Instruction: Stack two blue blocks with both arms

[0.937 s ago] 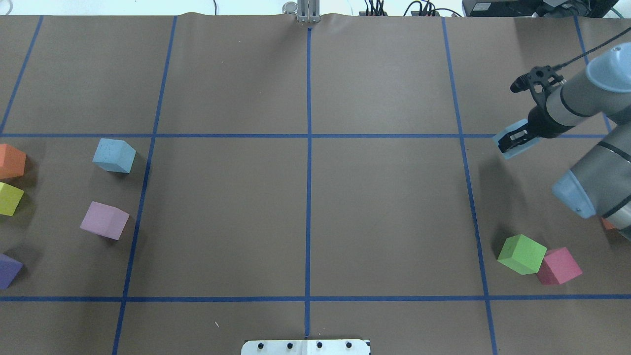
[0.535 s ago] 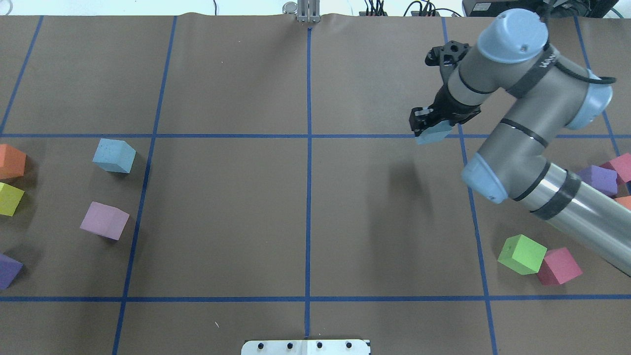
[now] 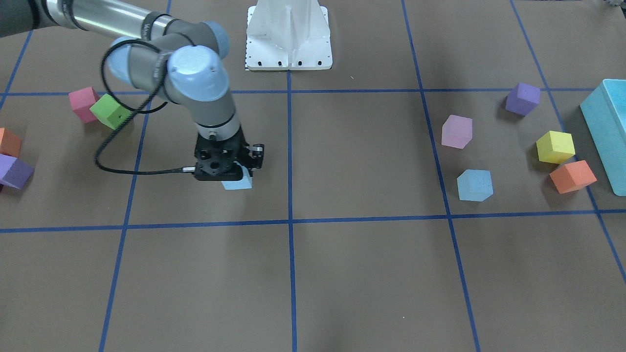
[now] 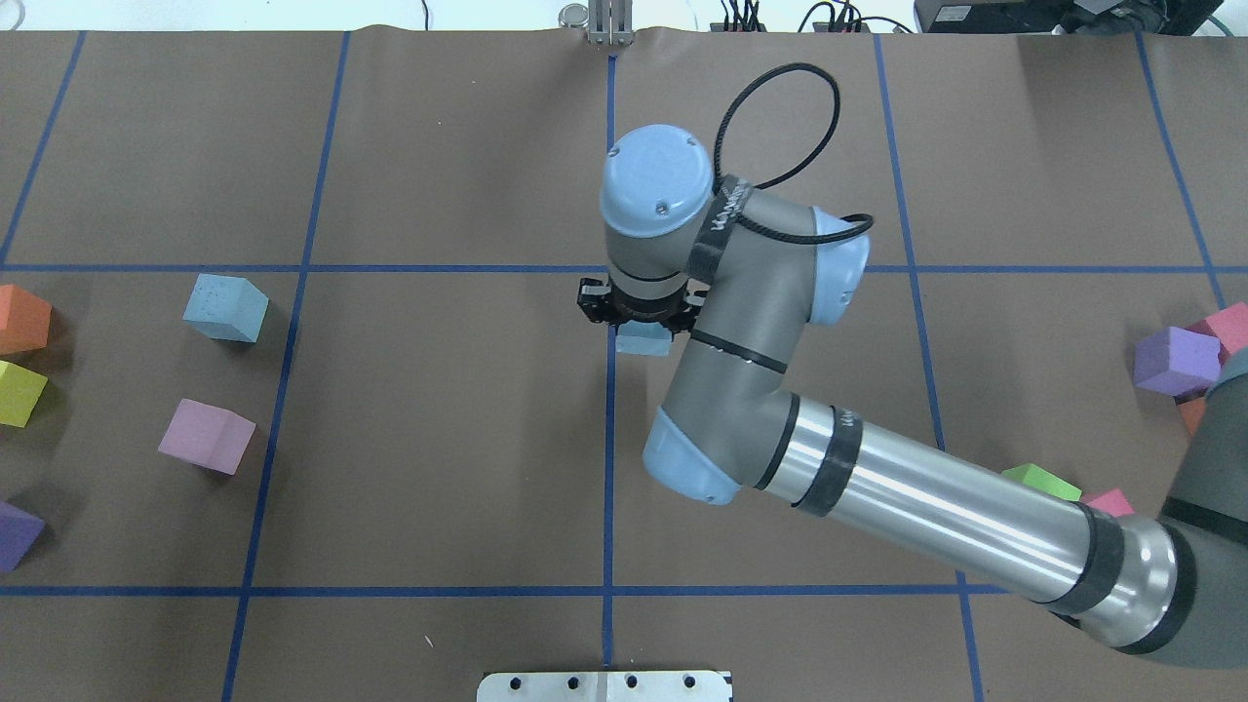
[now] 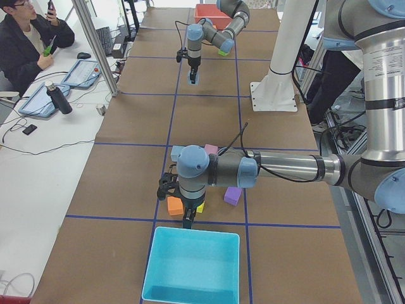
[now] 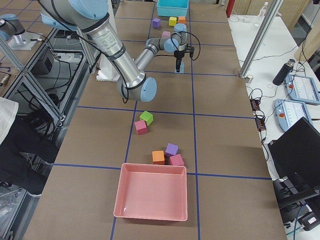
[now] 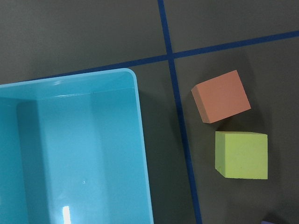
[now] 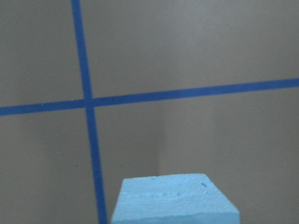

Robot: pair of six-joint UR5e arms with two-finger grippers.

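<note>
My right gripper (image 4: 639, 322) is shut on one light blue block (image 4: 643, 341) and holds it just above the table near the centre line. The block also shows in the front view (image 3: 238, 183) and at the bottom of the right wrist view (image 8: 175, 200). The other blue block (image 4: 226, 307) lies loose on the table's left side and also shows in the front view (image 3: 474, 186). My left gripper (image 5: 188, 217) shows only in the exterior left view, hanging by the turquoise box (image 5: 193, 266). I cannot tell whether it is open or shut.
A pink cube (image 4: 207, 436), yellow cube (image 4: 19, 393), orange cube (image 4: 21, 319) and purple cube (image 4: 18, 534) lie near the loose blue block. Green (image 3: 110, 111) and magenta (image 3: 82, 103) cubes lie on the right arm's side. The white pedestal (image 3: 288, 34) stands at the robot's edge.
My right arm has swung from the table's right edge to the centre line, carrying the blue block with it. The loose blue block has not moved.
</note>
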